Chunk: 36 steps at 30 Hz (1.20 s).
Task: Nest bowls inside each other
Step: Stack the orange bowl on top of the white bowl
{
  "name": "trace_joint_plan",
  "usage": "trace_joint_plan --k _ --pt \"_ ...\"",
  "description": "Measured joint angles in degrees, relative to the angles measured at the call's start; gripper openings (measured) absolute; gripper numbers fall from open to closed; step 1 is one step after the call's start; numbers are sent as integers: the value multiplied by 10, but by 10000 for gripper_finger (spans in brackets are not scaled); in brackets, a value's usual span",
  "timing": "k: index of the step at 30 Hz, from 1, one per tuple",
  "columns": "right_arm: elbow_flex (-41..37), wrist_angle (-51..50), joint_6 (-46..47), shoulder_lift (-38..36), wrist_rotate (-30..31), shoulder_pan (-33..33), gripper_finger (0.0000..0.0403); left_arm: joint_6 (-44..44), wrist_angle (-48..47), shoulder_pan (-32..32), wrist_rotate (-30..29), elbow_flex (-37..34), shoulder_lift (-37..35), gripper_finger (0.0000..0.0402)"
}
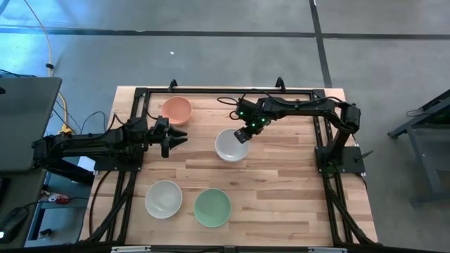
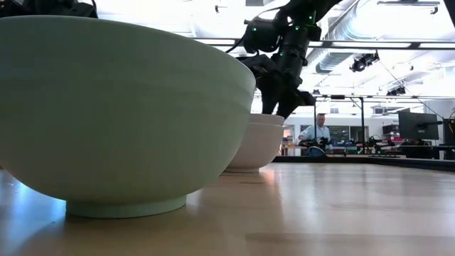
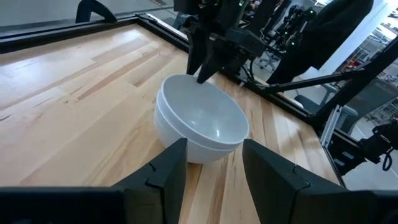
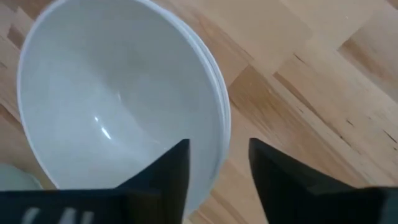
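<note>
From above, the right gripper (image 1: 241,135) hangs over the rim of a white bowl (image 1: 231,145) at mid-table, fingers parted and holding nothing; the wrist and low views reveal two white bowls nested there (image 3: 199,124). The left gripper (image 1: 177,137), also spread and empty, waits beside the salmon bowl (image 1: 176,109). The mint bowl (image 2: 117,107) fills the low view (no writing is legible anywhere), hiding the pale bowl (image 1: 164,198).

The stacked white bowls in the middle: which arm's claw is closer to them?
The right. The right gripper hangs open just over the far rim of the white stack; the left gripper waits open off to its side, clearly apart.
</note>
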Motion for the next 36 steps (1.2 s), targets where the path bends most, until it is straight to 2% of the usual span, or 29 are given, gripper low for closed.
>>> trace_joint_plan --k 3,6,10,13,16,19,25,27,29,33,36 --pt "0 -7 -9 -16 2 -1 197 11 0 0 -25 0 0 145" --pt "0 -7 -15 -39 17 -1 217 19 0 4 -86 0 0 145" --pt "0 -4 -40 -83 31 -1 224 19 0 26 -173 0 0 145" --pt "0 4 -74 -118 28 1 224 20 -11 54 -207 5 0 145" --pt "0 23 -117 -156 22 11 224 53 -77 87 -218 43 0 145" --pt "0 56 -168 -191 -1 22 224 115 -182 121 -237 106 0 145" --pt "0 127 -228 -245 -41 39 224 254 -364 186 -311 245 21 145" --pt "0 145 -237 -257 -52 42 224 273 -407 211 -310 282 36 145" --pt "0 167 -240 -267 -66 46 224 270 -455 241 -278 312 61 145" --pt "0 198 -239 -276 -96 46 224 257 -531 305 -164 337 132 145" --pt "0 200 -238 -276 -110 46 224 255 -554 342 -86 337 190 145"
